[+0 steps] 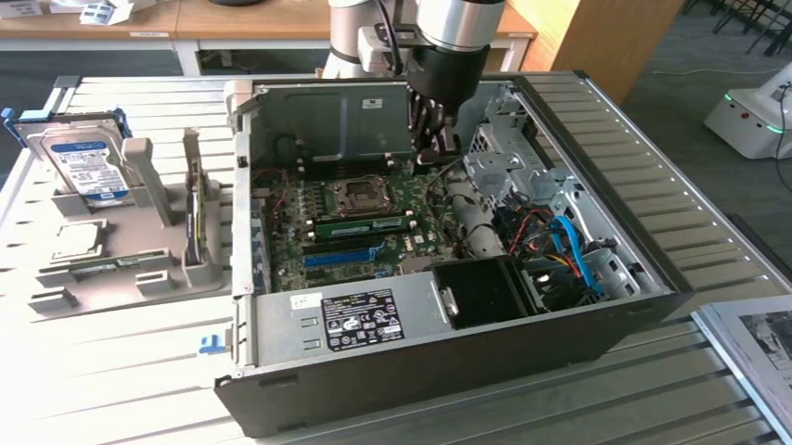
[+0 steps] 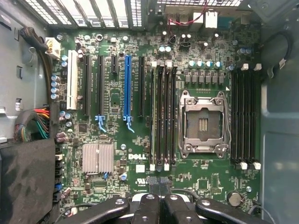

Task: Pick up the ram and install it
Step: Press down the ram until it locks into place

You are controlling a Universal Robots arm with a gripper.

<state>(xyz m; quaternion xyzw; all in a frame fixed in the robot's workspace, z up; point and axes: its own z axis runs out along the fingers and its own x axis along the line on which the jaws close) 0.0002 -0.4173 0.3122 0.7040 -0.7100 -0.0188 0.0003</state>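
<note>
Currently your fingers [image 2: 153,187] are pressed together, holding nothing, above the board [image 2: 117,100]. The ram [image 1: 359,223] sits in a slot just beside the socket [image 1: 359,196], toward the exterior view's left of the fingers, long axis along the slots.

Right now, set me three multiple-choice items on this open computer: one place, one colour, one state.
1. Inside the black computer case, the thin green ram stick is: A) in the pincer B) standing beside the square metal processor socket C) flat on the case floor.
2. The long plastic slot strip flanked by black ones is: A) red B) yellow C) blue.
3. The pincer is: A) shut B) wide open C) clamped on a cable.
Key: B, it stands by the socket; C, plainly blue; A, it shows no gap.
</note>
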